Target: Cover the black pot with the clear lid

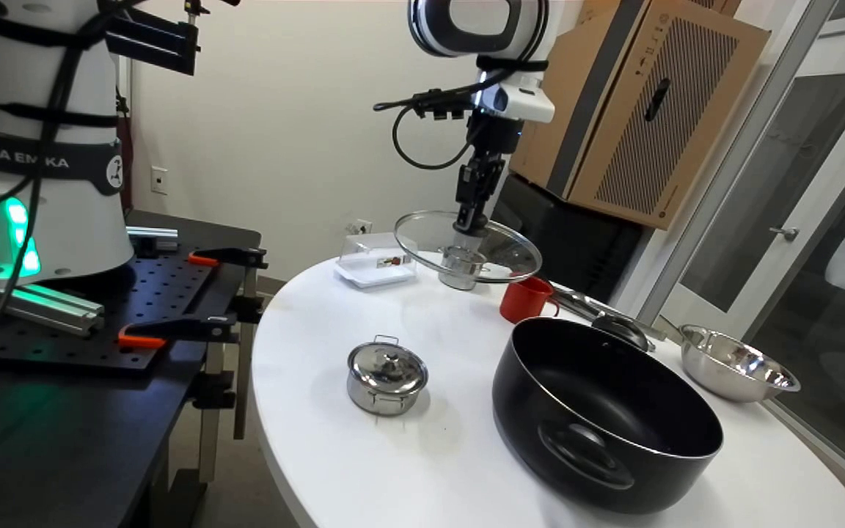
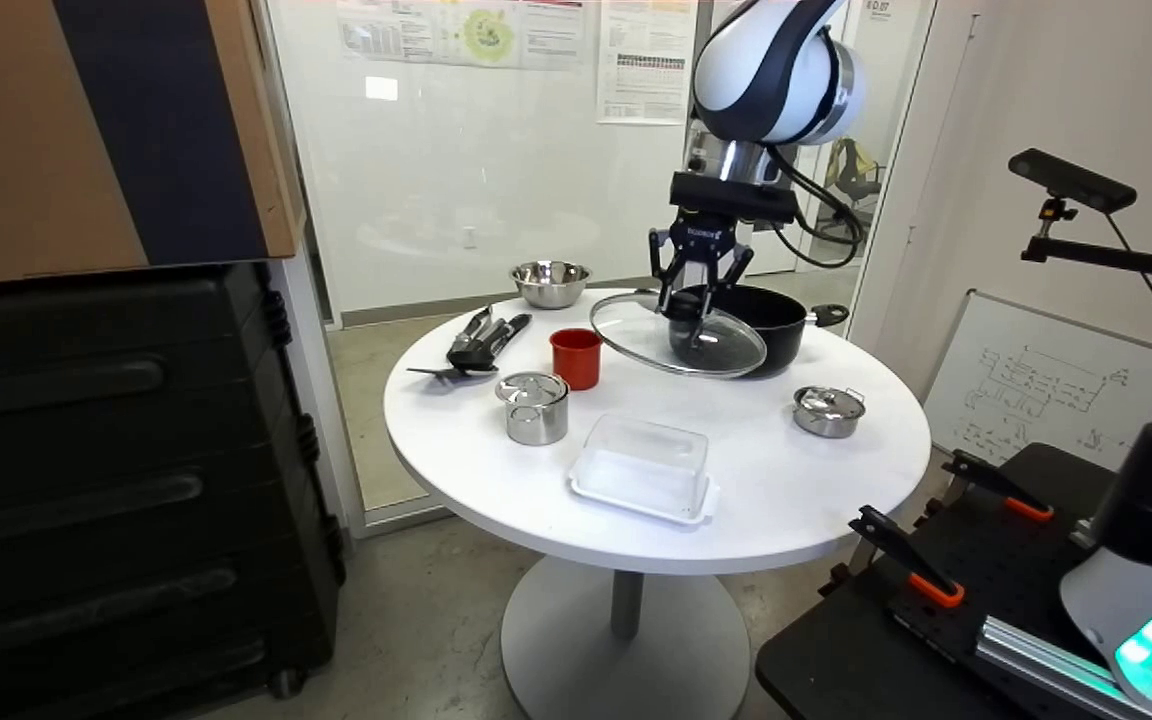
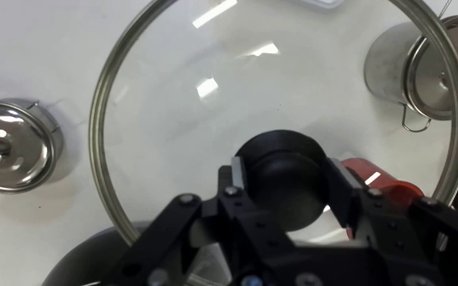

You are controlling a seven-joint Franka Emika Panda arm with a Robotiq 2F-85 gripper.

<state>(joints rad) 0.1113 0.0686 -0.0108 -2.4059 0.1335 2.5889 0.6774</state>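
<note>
The black pot (image 1: 532,411) stands uncovered on the white table, and it also shows in an exterior view (image 2: 788,345). Part of its dark side shows at the bottom of the wrist view (image 3: 90,258). My gripper (image 1: 471,222) is shut on the black knob of the clear lid (image 1: 507,249) and holds it in the air, slightly tilted. In an exterior view the lid (image 2: 626,325) overlaps part of the pot, with the gripper (image 2: 688,308) above it. In the wrist view the knob sits between the fingertips (image 3: 282,178), and the lid's glass (image 3: 173,107) spreads beyond.
A red mug (image 1: 524,301) and a tall silver container (image 2: 537,420) stand near the lid. A small silver lidded pot (image 1: 387,378), a clear-covered dish (image 2: 641,465), a steel bowl (image 1: 734,363) and utensils (image 2: 481,345) are on the table (image 2: 766,500). Cardboard boxes (image 1: 657,110) stand behind the arm.
</note>
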